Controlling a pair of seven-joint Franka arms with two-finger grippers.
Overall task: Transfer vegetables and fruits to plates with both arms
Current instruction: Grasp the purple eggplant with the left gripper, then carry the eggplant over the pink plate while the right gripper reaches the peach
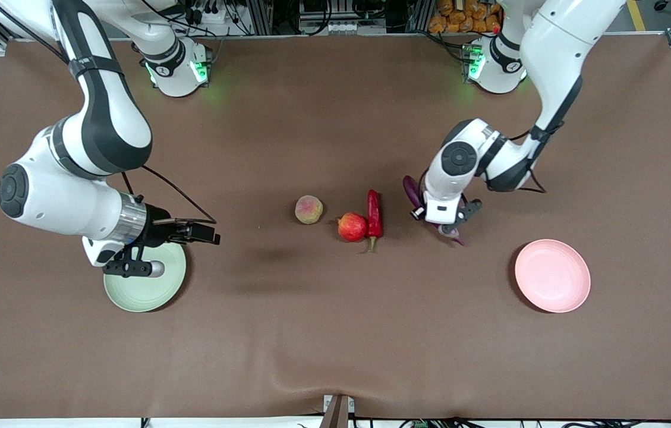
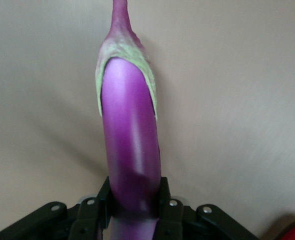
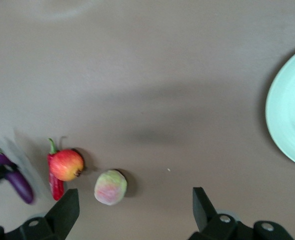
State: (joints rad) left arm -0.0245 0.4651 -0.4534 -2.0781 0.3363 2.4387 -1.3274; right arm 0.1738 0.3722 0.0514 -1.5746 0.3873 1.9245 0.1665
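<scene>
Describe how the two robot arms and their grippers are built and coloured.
Both arms are glossy white jointed shells with dark grey-black joint sections and round black caps. Thin black cables run along them, and the bases glow green. The right arm's wrist has a silver metal ring. The left gripper and right gripper are black, with two fingers held by small silver screws.

You are looking at a big brown table (image 1: 335,333). A green plate (image 1: 157,294) is lying on it under the right gripper (image 1: 133,268). A pink plate (image 1: 552,275) is sitting near the left gripper (image 1: 449,229). Between the two grippers, a peach (image 1: 308,209), a pomegranate (image 1: 352,227) and a red chili (image 1: 374,215) are resting on the table. The pomegranate is touching the chili. The peach is sitting just beside the pomegranate.
</scene>
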